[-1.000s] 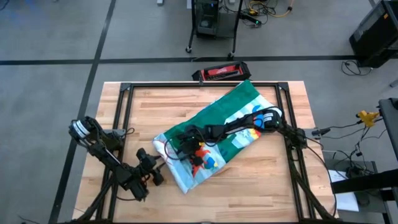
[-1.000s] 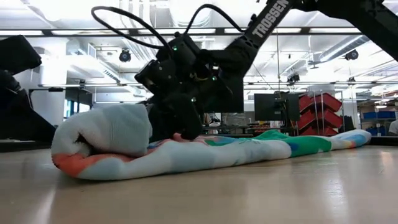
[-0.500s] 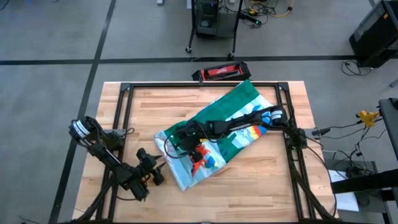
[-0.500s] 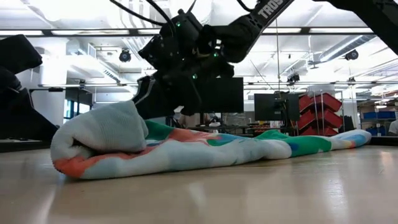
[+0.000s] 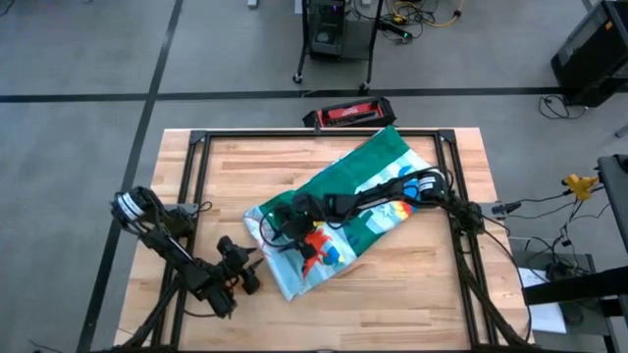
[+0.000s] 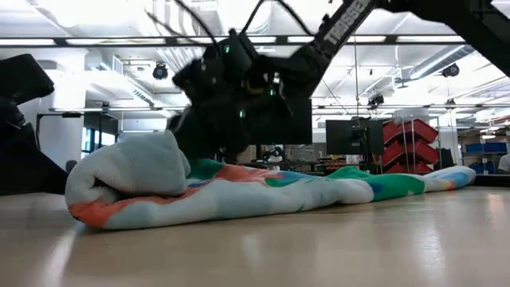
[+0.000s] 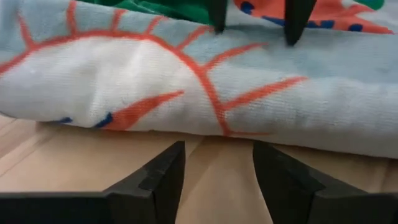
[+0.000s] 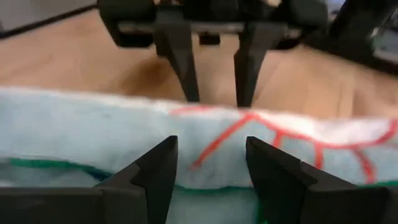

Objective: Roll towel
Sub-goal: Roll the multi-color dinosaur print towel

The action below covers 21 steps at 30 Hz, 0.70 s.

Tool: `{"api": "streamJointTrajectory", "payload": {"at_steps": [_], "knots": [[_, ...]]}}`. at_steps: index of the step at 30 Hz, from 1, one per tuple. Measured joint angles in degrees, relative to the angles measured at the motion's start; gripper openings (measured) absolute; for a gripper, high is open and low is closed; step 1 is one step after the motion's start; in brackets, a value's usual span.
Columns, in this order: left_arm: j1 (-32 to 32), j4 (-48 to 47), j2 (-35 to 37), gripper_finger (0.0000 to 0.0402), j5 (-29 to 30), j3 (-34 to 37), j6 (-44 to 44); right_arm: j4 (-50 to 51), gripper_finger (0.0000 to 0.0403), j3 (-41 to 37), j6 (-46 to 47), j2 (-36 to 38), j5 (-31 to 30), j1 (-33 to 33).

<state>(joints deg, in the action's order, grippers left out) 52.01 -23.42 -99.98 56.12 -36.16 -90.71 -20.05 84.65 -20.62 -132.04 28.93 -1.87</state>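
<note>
One loose turn of the soft dinosaur-print towel with green border lies mid-bench; my right claw hovers open above it, my left claw open beside; unpinned, it may unroll.

I see the towel lying as a long diagonal band across the middle of the high view, running from the lower left of centre up toward the upper right. Its upper-right part shows solid green; the lower-left part shows the pale striped face with red, green and blue prints. In the low view the towel lies flat on the wood, with its end at the frame's left folded over into a thick, rounded bulge, pale on top and orange-red along the bottom edge.
</note>
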Motion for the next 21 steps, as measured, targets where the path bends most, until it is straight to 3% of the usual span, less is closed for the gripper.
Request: {"api": "streamJointTrajectory", "payload": {"at_steps": [8, 21], "knots": [[-0.1, 4.2, -4.9, 0.0182, 2.6, -0.1, -0.2, -2.0, 0.0186, 0.1, 0.5, -2.1, -0.2, 0.1], [-2.0, 2.3, -3.7, 0.018, 7.5, 0.0, 2.7, -1.3, 0.0186, 0.1, 0.5, -2.1, -3.5, 0.3]]}}
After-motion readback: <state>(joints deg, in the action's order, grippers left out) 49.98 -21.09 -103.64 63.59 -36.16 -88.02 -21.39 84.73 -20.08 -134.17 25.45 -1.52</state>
